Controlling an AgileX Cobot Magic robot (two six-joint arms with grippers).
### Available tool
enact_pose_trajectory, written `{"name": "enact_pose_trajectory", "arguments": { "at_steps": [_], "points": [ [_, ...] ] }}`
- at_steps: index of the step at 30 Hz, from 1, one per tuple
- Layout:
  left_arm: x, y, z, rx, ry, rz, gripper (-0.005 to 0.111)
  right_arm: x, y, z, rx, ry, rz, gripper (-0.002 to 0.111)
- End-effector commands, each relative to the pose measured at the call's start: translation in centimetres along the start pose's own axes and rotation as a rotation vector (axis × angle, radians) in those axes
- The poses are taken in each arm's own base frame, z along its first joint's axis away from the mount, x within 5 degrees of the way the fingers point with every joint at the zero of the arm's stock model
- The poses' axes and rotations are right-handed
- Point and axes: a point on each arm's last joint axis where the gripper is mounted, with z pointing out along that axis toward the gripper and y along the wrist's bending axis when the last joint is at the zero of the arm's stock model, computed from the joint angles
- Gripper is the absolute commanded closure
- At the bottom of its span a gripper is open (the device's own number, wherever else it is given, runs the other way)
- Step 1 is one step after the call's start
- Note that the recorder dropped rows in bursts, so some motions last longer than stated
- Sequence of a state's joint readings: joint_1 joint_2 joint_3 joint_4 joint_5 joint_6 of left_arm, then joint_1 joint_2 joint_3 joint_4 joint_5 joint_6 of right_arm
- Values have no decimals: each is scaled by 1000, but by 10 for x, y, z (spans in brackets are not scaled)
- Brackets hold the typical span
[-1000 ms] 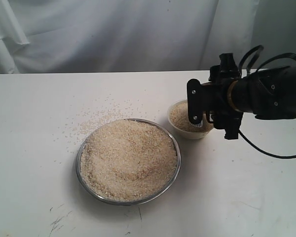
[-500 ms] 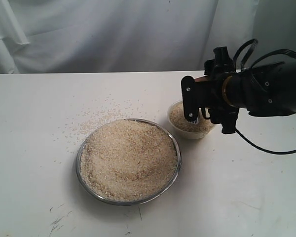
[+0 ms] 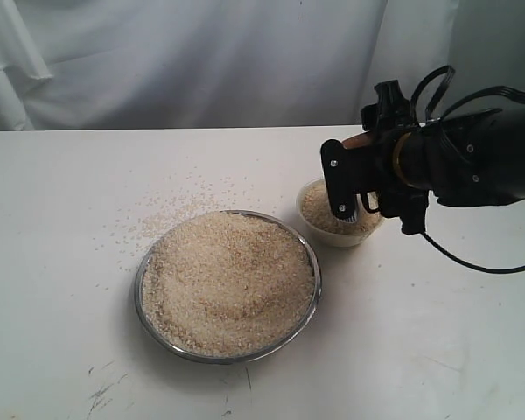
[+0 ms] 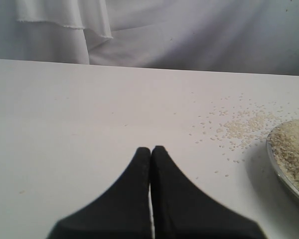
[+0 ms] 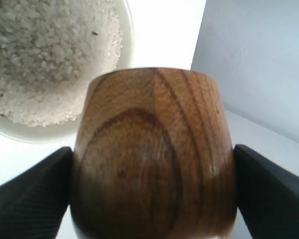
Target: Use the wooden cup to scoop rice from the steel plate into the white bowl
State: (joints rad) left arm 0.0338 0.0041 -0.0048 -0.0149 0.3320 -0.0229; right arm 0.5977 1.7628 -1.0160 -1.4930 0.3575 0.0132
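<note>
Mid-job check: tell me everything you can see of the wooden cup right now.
The wooden cup is small, rounded and handleless, of glossy reddish-brown wood with dark curved grain. The right gripper clamps it, one black finger against each side. Only its outer wall shows; the mouth faces away from the wrist camera, so the inside is hidden. It hangs above the rim of the white bowl, which holds rice, touching neither as far as shows.

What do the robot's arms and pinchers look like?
The right arm is fat, round and black, with a gold-coloured ring and thin black cables looping off it. The right gripper has flat black fingers with a fine bumpy pattern. The left gripper has two smooth black pointed fingers.
</note>
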Motion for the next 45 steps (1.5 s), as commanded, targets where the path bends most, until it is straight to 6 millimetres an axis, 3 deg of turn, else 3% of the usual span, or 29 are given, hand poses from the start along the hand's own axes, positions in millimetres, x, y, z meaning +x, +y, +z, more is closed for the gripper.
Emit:
{"name": "enact_pose_trajectory", "arguments": {
  "at_steps": [1, 34, 39, 45],
  "points": [
    [0, 0, 0, 3, -12, 1, 107, -5, -5, -5, 28, -3, -64, 108],
    [0, 0, 0, 3, -12, 1, 107, -14, -5, -11, 44, 65, -315, 108],
    [0, 0, 0, 3, -12, 1, 107, -11, -4, -12, 26, 88, -249, 108],
    [0, 0, 0, 3, -12, 1, 107, -13, -15, -31, 49, -12, 63, 108]
  ]
}}
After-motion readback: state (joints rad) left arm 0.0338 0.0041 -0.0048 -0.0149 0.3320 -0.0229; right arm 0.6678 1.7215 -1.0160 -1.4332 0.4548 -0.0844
